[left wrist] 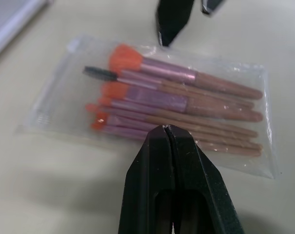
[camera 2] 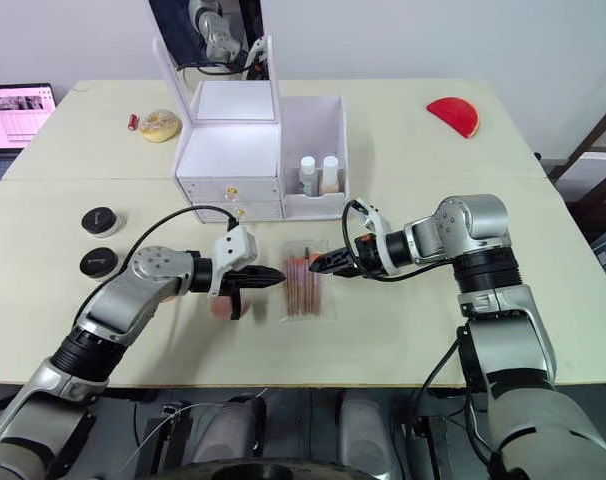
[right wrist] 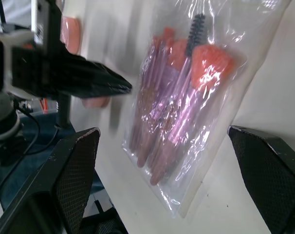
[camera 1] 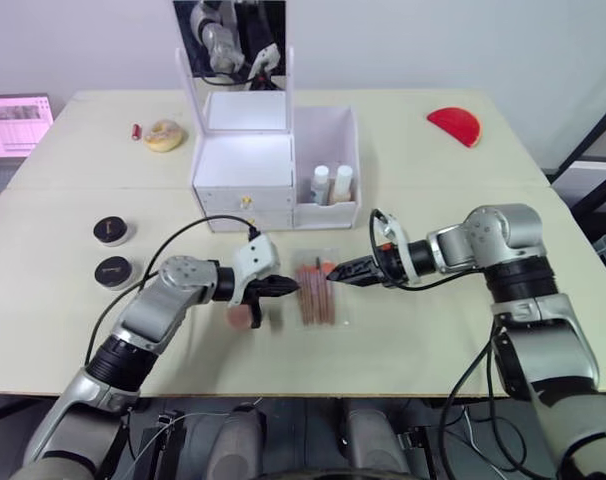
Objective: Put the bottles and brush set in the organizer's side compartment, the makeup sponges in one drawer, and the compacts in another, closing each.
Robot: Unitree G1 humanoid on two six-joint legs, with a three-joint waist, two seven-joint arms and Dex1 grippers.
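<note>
Beige bench (camera 1: pixel 423 330), brush set (camera 1: pixel 316 292) flat between both tools, long axis crosswise to them, bristles toward organizer (camera 1: pixel 273 165), left tool (camera 1: pixel 291 287) pinched together beside it, right tool (camera 1: pixel 335 270) spread apart at its edge.

A pale cream table (camera 1: pixel 413 190) carries everything, with the white organizer (camera 1: pixel 273 165) standing near its middle as the landmark. Just in front of the organizer lies the brush set (camera 1: pixel 316 292) in its clear pouch. Left of the organizer and nearer the front sit 2 round black compacts (camera 1: pixel 111 230), close together. Behind and left of the organizer lies a yellowish toy donut (camera 1: pixel 165 134) beside a small red item (camera 1: pixel 136 131). Far right of the organizer rests a red toy watermelon slice.
</note>
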